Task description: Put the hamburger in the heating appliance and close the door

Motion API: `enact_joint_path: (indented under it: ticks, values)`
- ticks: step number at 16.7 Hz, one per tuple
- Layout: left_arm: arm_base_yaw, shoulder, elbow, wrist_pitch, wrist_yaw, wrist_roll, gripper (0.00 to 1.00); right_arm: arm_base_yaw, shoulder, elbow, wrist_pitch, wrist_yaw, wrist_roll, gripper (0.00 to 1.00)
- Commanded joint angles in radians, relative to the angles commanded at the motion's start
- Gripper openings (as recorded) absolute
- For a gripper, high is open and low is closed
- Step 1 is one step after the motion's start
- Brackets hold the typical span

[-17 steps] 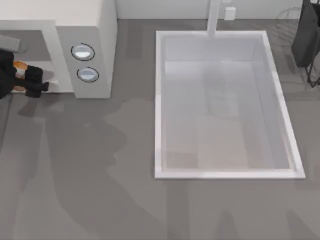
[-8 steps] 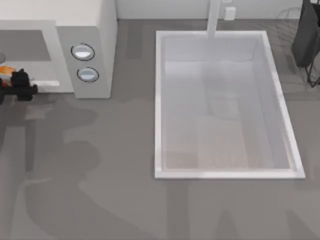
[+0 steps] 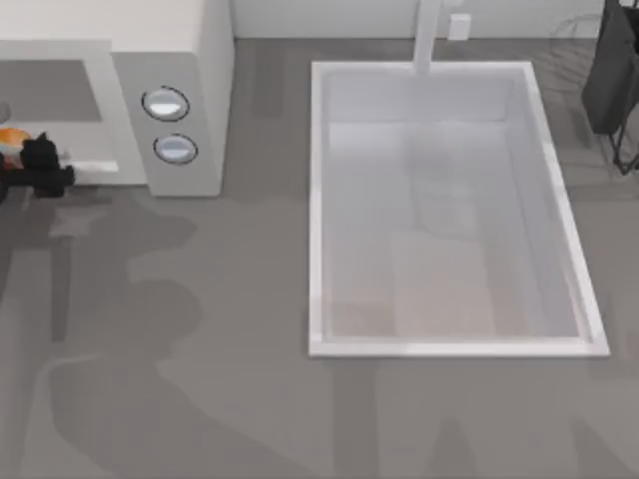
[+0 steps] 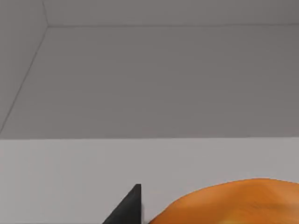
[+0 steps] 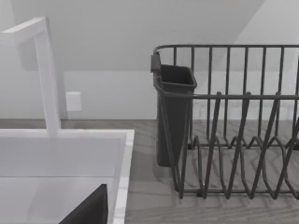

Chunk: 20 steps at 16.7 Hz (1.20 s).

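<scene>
The heating appliance (image 3: pixel 180 60) is the white box at the table's far left, with two round knobs on its side panel. Its front stands open onto a grey cavity (image 4: pixel 159 79); the door is out of view. My left gripper (image 3: pixel 28 158) sits at the left edge, just in front of that opening, shut on the hamburger (image 3: pixel 10 139). In the left wrist view the orange bun (image 4: pixel 233 203) lies beside one black fingertip (image 4: pixel 131 207), over the white sill before the cavity. My right arm (image 3: pixel 611 75) is parked at the far right.
A large white sink basin (image 3: pixel 319 210) with a faucet (image 3: pixel 427 35) takes up the middle and right. A dark wire dish rack (image 5: pixel 233 140) with a cutlery cup (image 5: pixel 175 112) stands at the far right corner. Bare grey counter runs along the front.
My left gripper has moved left along the appliance's front, carrying the hamburger with it, and has barely shifted in the last half second. The right arm has not moved.
</scene>
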<state>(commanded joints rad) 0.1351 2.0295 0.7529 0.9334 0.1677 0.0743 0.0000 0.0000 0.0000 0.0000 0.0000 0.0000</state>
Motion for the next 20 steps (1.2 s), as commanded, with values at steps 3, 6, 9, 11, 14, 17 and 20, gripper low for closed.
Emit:
enact_joint_path:
  ticks: [3,6,9,11,14,17,20]
  values:
    - [-0.003,0.02,0.056,-0.014,-0.003,-0.002,0.0,0.0,0.0,0.0,0.0,0.0,0.0,1.0]
    - [-0.008,0.055,0.143,-0.037,-0.008,-0.005,0.0,0.0,0.0,0.0,0.0,0.0,0.0,1.0]
    - [-0.014,0.101,0.251,-0.068,-0.014,-0.009,0.0,0.0,0.0,0.0,0.0,0.0,0.0,1.0]
    - [-0.019,0.135,0.329,-0.092,-0.019,-0.011,0.0,0.0,0.0,0.0,0.0,0.0,0.0,1.0]
    - [-0.026,0.19,0.447,-0.131,-0.025,-0.014,0.0,0.0,0.0,0.0,0.0,0.0,0.0,1.0]
    - [-0.034,0.247,0.557,-0.172,-0.031,-0.017,0.0,0.0,0.0,0.0,0.0,0.0,0.0,1.0]
    - [-0.041,0.303,0.647,-0.213,-0.037,-0.02,0.0,0.0,0.0,0.0,0.0,0.0,0.0,1.0]
